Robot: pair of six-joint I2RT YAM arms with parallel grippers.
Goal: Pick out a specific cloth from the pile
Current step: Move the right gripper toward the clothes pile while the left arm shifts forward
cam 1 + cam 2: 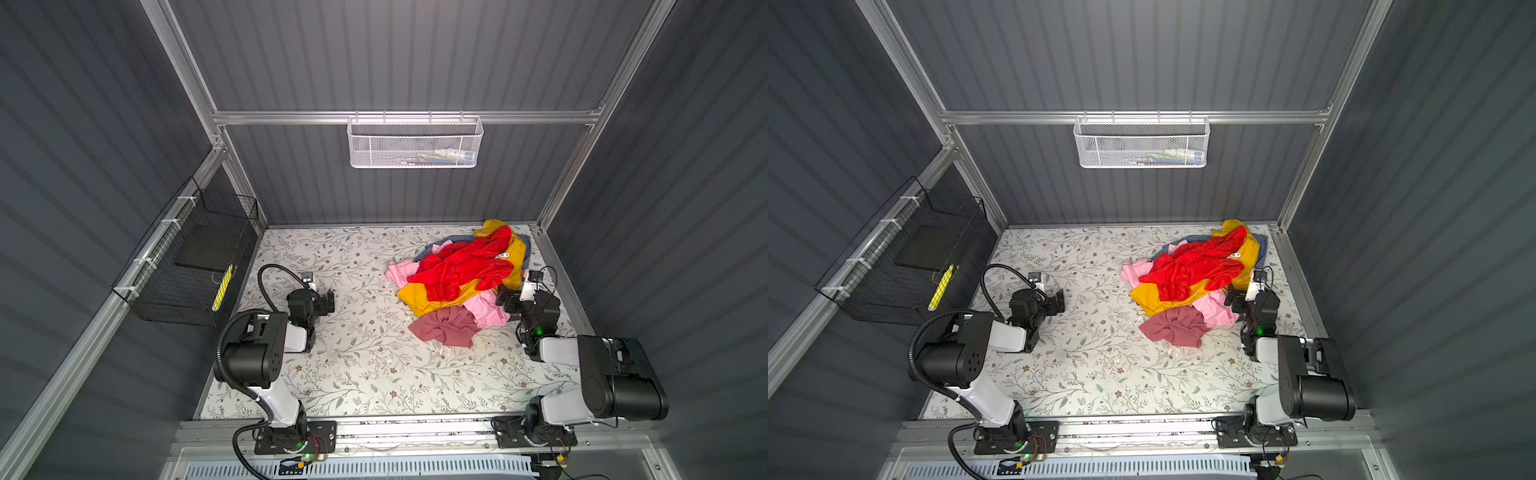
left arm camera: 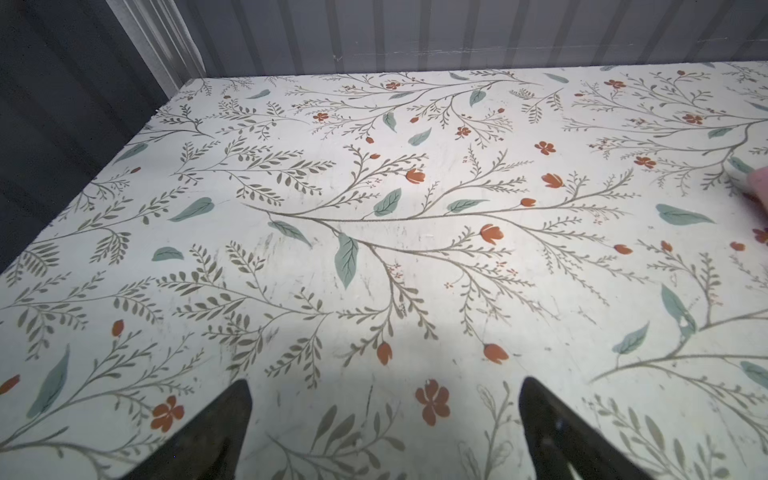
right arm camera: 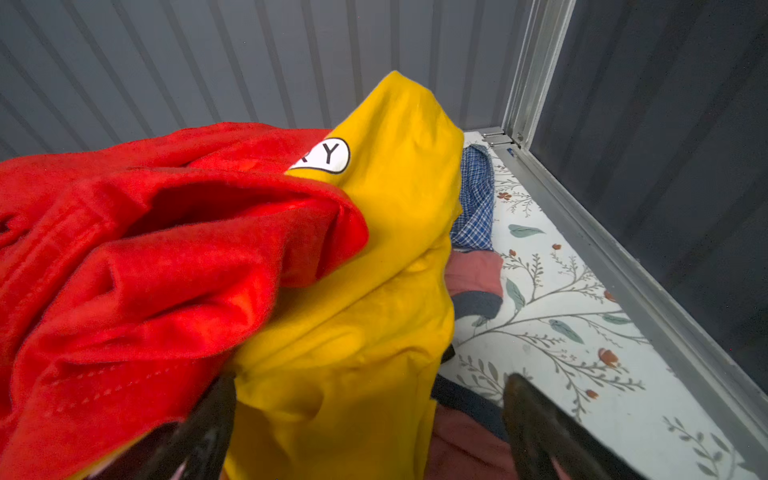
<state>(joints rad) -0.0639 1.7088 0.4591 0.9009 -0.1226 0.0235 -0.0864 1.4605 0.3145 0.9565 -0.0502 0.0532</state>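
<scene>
Softly rumpled pink cloth (image 1: 487, 311) underlies the pile (image 1: 461, 266); left end effector (image 2: 384, 384) and right end effector (image 3: 372, 378) gape wide.

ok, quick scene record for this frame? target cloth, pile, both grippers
target: light pink cloth, mostly buried, showing at two edges of the pile
pile place: far right of table
layers: red cloth over mustard yellow cloth; dusty rose cloth at near edge
left gripper: open, over bare table, apart from pile
right gripper: open, at pile's right edge beside the pink; nothing held
</scene>
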